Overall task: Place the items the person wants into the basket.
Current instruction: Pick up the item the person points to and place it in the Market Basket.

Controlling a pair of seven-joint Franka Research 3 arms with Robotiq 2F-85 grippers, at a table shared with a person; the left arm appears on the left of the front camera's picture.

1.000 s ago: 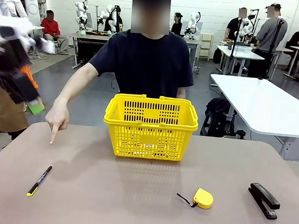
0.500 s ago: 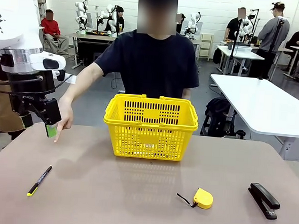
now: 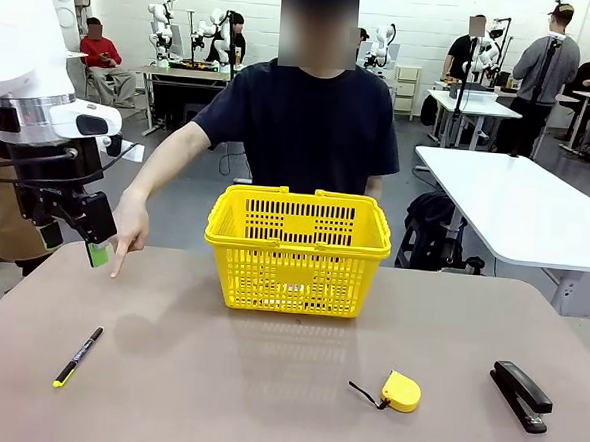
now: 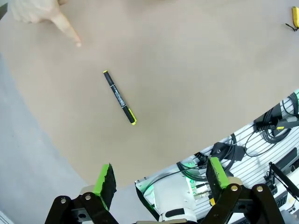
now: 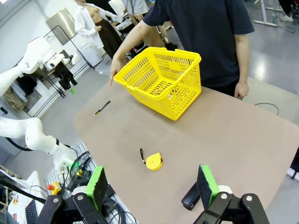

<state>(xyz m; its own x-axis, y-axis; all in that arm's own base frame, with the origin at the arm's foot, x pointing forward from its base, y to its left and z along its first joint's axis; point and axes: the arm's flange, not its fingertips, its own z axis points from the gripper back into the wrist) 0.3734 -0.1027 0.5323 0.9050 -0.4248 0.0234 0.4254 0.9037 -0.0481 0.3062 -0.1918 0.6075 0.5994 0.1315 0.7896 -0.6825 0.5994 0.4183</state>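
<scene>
One yellow basket (image 3: pixel 297 249) stands toward the table's (image 3: pixel 265 380) far edge, at mid-width. One black pen with a yellow end (image 3: pixel 77 357) lies near the left edge. One yellow tape measure (image 3: pixel 399 391) lies toward the near edge, right of centre. One black stapler (image 3: pixel 521 395) lies near the right edge. One person (image 3: pixel 301 121) stands at the far edge. Four loose items in all rest on the table.

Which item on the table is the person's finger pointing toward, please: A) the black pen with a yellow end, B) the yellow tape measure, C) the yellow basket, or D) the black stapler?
A: the person's hand points down at the table's left side, where the black pen lies nearest the finger.
</scene>
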